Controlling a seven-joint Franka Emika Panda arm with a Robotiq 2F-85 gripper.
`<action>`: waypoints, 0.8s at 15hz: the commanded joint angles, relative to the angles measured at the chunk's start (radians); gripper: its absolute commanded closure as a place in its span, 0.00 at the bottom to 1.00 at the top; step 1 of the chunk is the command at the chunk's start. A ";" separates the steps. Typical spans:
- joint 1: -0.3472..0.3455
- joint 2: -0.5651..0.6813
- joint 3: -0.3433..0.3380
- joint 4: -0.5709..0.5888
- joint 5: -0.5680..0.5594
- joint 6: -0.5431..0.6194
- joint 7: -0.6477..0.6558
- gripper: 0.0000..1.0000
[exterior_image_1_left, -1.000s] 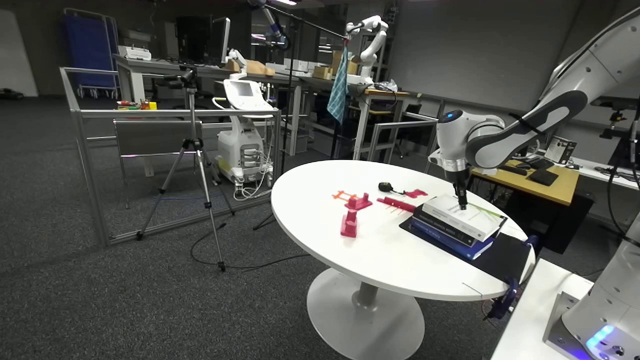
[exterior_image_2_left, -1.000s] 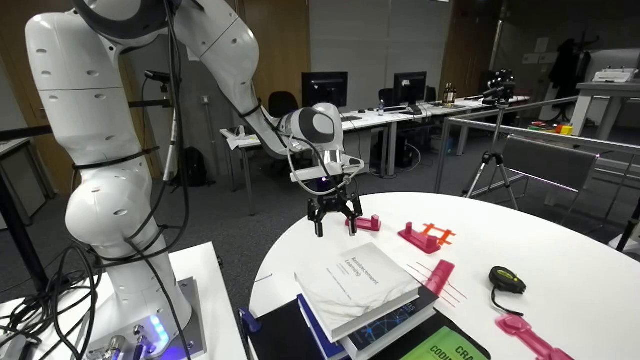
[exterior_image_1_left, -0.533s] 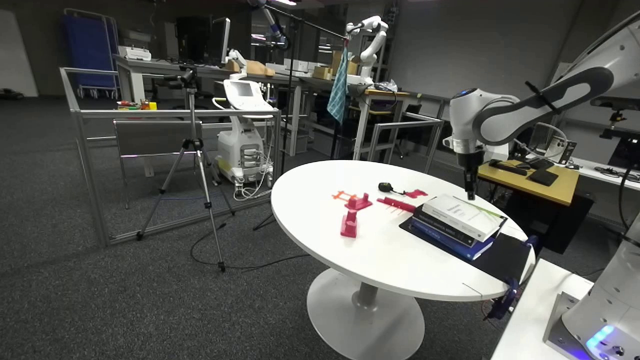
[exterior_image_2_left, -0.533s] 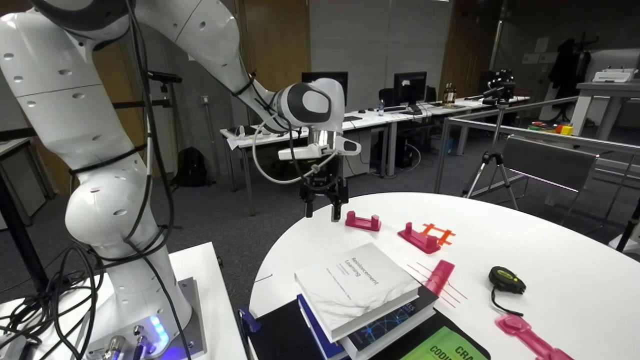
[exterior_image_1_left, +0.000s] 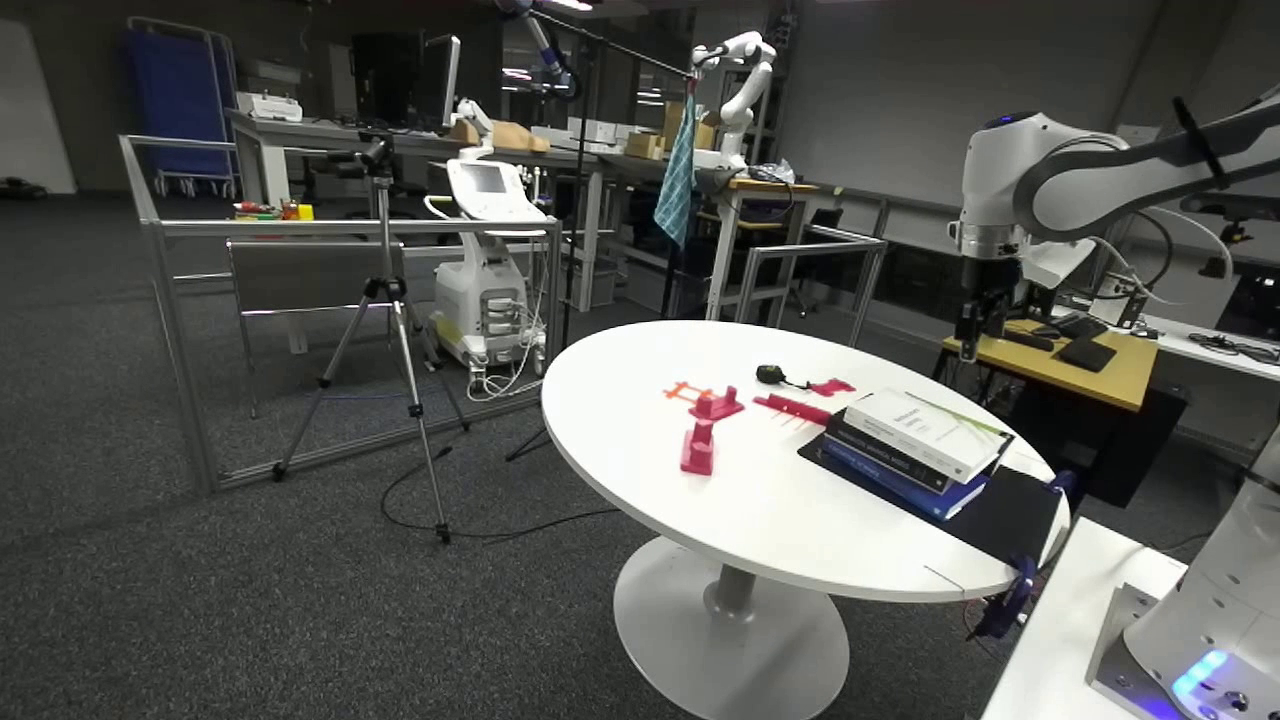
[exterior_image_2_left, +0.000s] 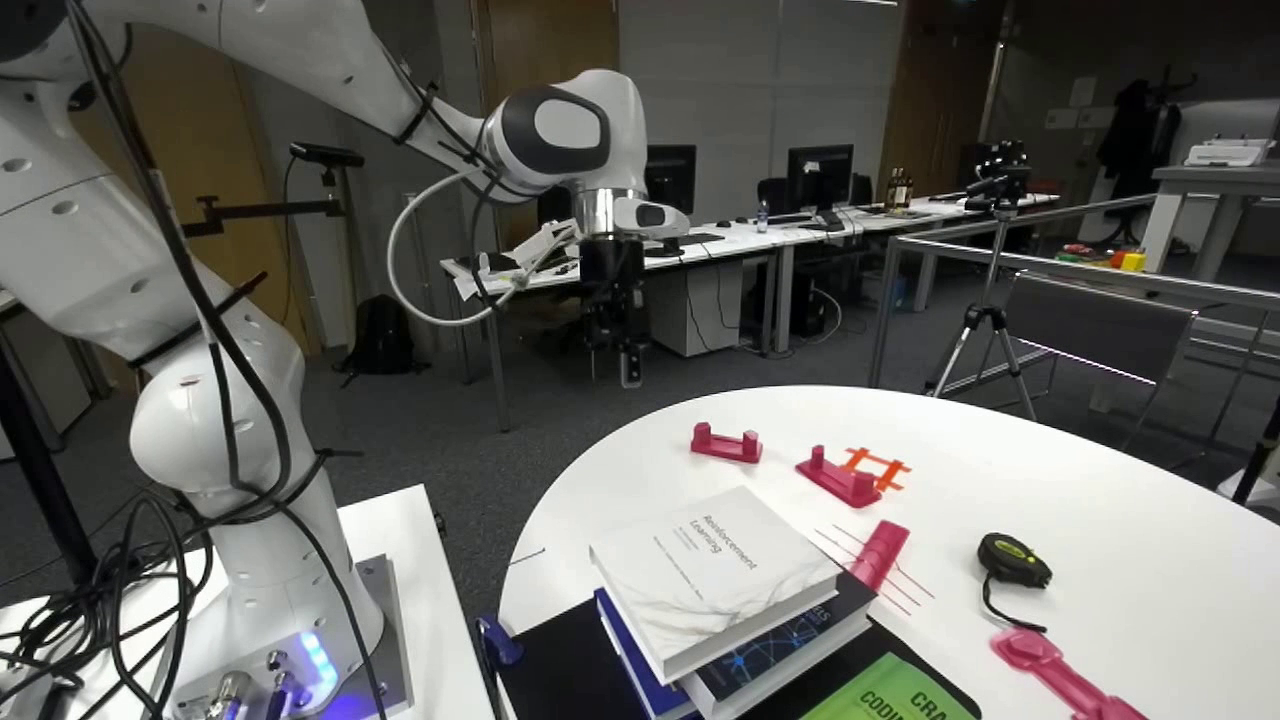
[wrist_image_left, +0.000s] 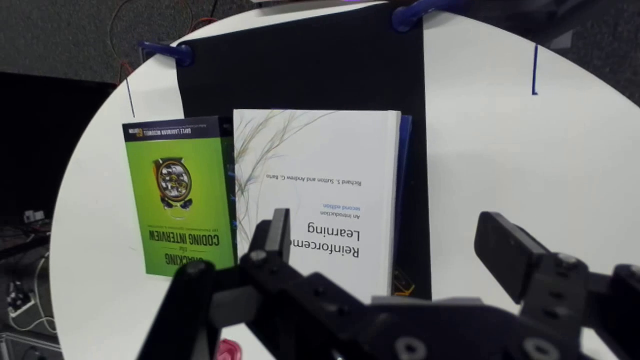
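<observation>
My gripper (wrist_image_left: 385, 225) is open and empty, with its fingers wide apart in the wrist view. In both exterior views the gripper (exterior_image_1_left: 967, 350) (exterior_image_2_left: 612, 372) hangs in the air, pointing down, well above table height and touching nothing. Nearest in the wrist view is the white book "Reinforcement Learning" (wrist_image_left: 320, 150), which tops a stack; it also shows in an exterior view (exterior_image_2_left: 715, 580). Under it lie a black book (exterior_image_2_left: 790, 645) and a blue book (exterior_image_2_left: 650, 660). A green book (wrist_image_left: 182, 210) lies beside the stack. A black mat (wrist_image_left: 300, 70) is beneath.
On the round white table (exterior_image_2_left: 1100, 480) lie pink stands (exterior_image_2_left: 727, 442) (exterior_image_2_left: 838, 478), an orange frame (exterior_image_2_left: 878, 467), a pink part (exterior_image_2_left: 882, 553), a tape measure (exterior_image_2_left: 1014, 560) and another pink piece (exterior_image_2_left: 1065, 675). Blue clamps (wrist_image_left: 410, 17) (wrist_image_left: 184, 54) grip the table's edge.
My gripper has risen and moved back away from above the books, turning about its vertical axis. The arm has folded back. The books and other table items have not moved.
</observation>
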 joint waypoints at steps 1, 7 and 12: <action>-0.023 -0.146 0.037 -0.076 0.011 -0.031 0.105 0.00; -0.027 -0.194 0.067 -0.092 0.012 -0.039 0.185 0.00; -0.030 -0.246 0.079 -0.124 0.015 -0.041 0.204 0.00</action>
